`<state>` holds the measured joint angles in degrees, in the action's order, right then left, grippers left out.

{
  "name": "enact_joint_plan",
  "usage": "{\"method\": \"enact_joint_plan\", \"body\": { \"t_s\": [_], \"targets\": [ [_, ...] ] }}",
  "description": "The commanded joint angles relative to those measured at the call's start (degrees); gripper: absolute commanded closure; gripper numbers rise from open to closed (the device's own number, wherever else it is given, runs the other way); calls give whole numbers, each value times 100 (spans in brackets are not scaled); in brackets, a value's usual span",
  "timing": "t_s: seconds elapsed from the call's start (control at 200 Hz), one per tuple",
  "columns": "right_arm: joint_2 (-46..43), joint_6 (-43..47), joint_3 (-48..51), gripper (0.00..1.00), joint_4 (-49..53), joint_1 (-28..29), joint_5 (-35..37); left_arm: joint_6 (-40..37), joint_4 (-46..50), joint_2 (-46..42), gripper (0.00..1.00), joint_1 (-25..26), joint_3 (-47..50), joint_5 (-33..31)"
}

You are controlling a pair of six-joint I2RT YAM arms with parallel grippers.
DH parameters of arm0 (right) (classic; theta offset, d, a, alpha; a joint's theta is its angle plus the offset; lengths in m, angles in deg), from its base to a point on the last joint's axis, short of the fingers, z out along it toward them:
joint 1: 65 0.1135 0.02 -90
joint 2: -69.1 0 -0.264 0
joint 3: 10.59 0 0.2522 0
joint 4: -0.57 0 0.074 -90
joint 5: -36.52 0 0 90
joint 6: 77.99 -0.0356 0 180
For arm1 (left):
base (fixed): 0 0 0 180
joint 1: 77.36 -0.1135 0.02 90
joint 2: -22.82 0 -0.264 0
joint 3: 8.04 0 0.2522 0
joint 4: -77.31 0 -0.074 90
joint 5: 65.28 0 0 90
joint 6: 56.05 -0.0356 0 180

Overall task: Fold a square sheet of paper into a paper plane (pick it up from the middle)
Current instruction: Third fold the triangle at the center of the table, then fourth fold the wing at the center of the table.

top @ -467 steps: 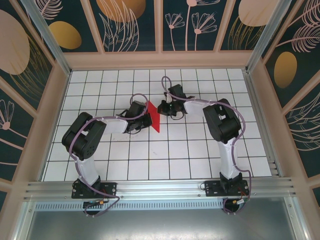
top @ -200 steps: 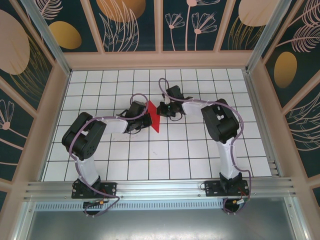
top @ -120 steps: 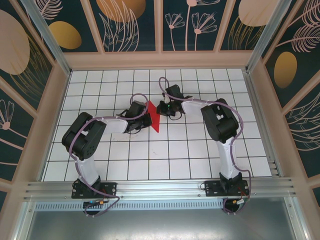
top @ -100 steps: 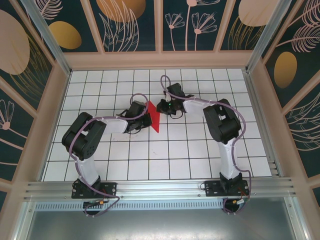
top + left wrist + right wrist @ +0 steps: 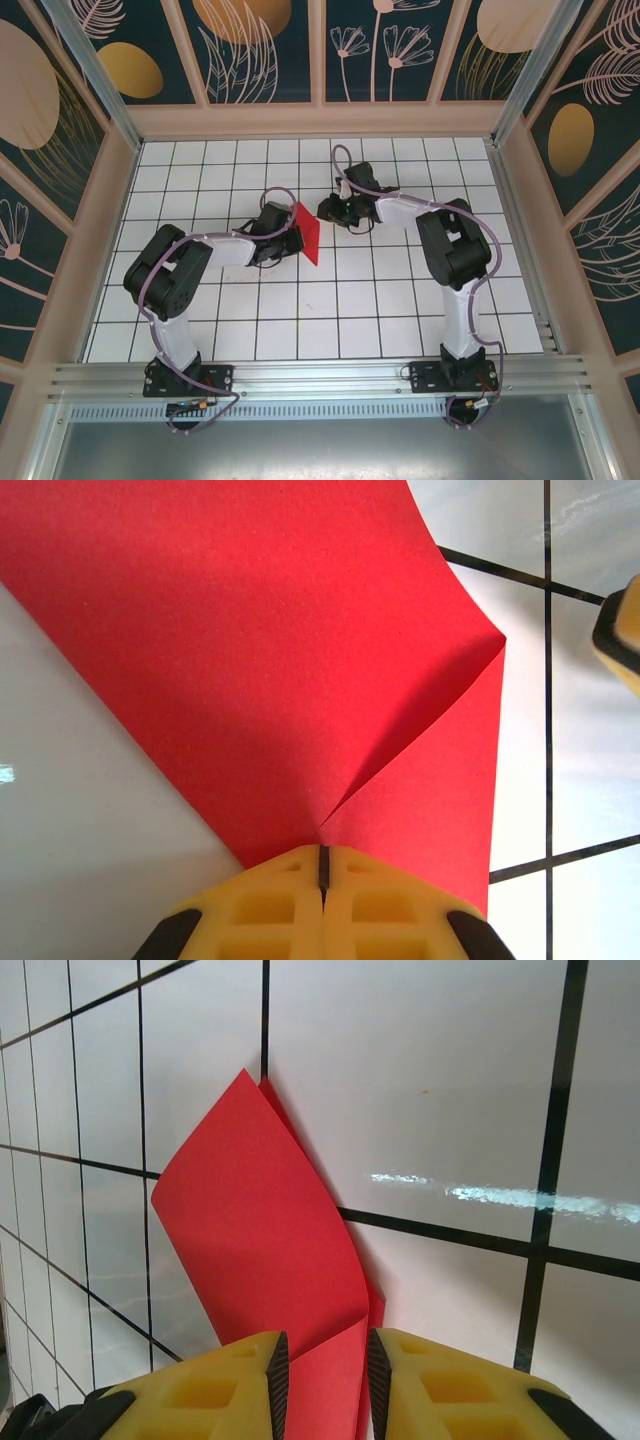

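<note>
The square sheet of paper (image 5: 309,232) is bright red and folded into a creased wedge that stands up from the tiled floor at mid-table. My left gripper (image 5: 291,239) comes at it from the left and is shut on its left edge. In the left wrist view the yellow jaws (image 5: 323,865) meet on the paper (image 5: 270,660) just where two layers split apart. My right gripper (image 5: 330,210) is at the wedge's upper right. Its jaws (image 5: 322,1375) stand a little apart, and a strip of the paper (image 5: 260,1240) runs loose between them.
The white tiled table (image 5: 380,300) with black grid lines lies inside a wooden frame (image 5: 320,122) with patterned walls. Both arms reach toward the middle, and their cables loop above the wrists. A fingertip of the right gripper (image 5: 622,640) shows at the edge of the left wrist view.
The right gripper's jaws have parted from shut, and that arm has drawn slightly back and to the right. The left gripper and the paper have stayed in place.
</note>
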<state>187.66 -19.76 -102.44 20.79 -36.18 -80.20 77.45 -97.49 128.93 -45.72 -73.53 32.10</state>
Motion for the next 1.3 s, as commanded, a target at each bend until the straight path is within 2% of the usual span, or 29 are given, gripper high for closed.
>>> {"method": "enact_joint_plan", "body": {
  "t_s": [0.0,0.4,0.806,0.986,1.296],
  "targets": [
    [232,166,-99,69,143,51,-254,-136,787,222,97,-35,159,-395],
    [424,416,-195,70,232,133,-653,-135,804,185,97,-39,151,-410],
    [268,302,129,87,-182,132,-732,-241,839,-172,92,-39,36,-396],
    [-129,-99,582,96,-711,150,-295,-187,705,-567,81,-35,48,-309],
    [-1428,-1105,1823,99,-1410,212,1126,-37,-165,-1435,68,7,549,113]
  ]
}}
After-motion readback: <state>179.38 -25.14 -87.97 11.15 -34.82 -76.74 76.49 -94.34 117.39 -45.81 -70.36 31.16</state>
